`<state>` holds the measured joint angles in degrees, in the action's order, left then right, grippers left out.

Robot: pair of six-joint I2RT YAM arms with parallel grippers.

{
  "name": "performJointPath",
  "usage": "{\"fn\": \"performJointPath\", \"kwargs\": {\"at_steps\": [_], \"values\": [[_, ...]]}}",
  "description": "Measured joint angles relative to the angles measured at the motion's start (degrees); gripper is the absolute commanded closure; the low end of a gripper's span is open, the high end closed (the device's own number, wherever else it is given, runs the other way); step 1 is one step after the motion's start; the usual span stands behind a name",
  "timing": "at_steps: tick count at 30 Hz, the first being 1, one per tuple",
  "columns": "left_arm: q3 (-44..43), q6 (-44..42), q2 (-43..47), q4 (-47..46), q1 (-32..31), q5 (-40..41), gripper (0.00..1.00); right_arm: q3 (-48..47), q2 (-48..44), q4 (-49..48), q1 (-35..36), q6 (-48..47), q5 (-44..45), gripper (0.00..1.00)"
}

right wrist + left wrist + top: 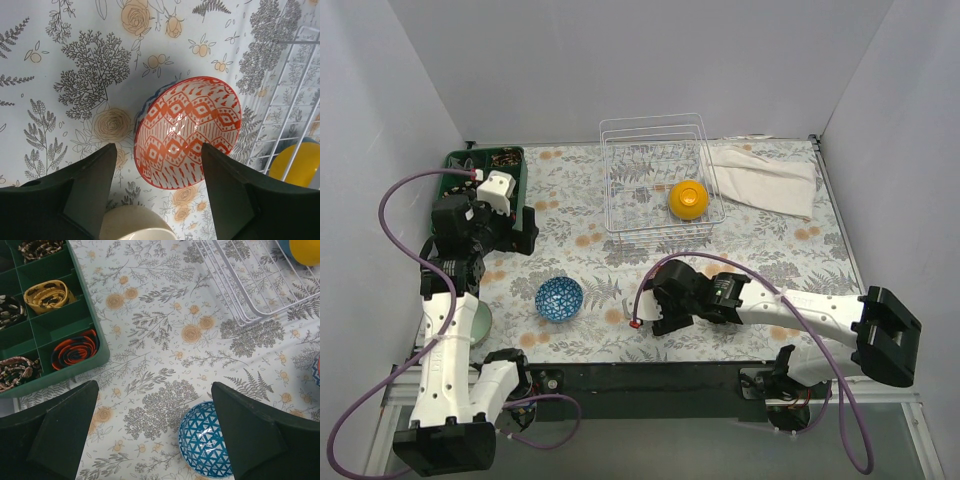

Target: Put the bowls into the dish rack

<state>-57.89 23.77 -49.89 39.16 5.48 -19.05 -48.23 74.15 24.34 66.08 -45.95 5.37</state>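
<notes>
A red-patterned bowl [187, 130] lies tilted on the table, and a blue rim shows just behind it. My right gripper [157, 165] is open, with one finger on each side of the bowl's near rim. A white cup [135, 225] sits low between its fingers. From above, the right gripper [652, 308] hides the red-patterned bowl. A blue-patterned bowl [559, 298] stands left of centre. My left gripper [155, 415] hangs open and empty above the table, and the blue-patterned bowl [205, 445] lies by its right finger. The white wire dish rack [655, 165] holds an orange-yellow bowl [688, 197].
A dark green compartment tray [485, 170] with rolled items stands at the far left. A folded white cloth [765, 180] lies right of the rack. A pale green bowl [477, 320] is partly hidden behind the left arm. Grey walls close in the table.
</notes>
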Motion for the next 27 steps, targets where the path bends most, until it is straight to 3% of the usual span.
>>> {"fn": "performJointPath", "kwargs": {"at_steps": [19, 27], "values": [[-1.2, 0.1, 0.1, -0.3, 1.1, -5.2, 0.02, 2.1, 4.8, -1.5, 0.0, 1.0, -3.7, 0.46], [-1.2, 0.7, 0.7, -0.4, 1.1, -8.4, 0.02, 1.0, 6.1, -1.9, -0.5, 0.9, -3.8, 0.78]]}}
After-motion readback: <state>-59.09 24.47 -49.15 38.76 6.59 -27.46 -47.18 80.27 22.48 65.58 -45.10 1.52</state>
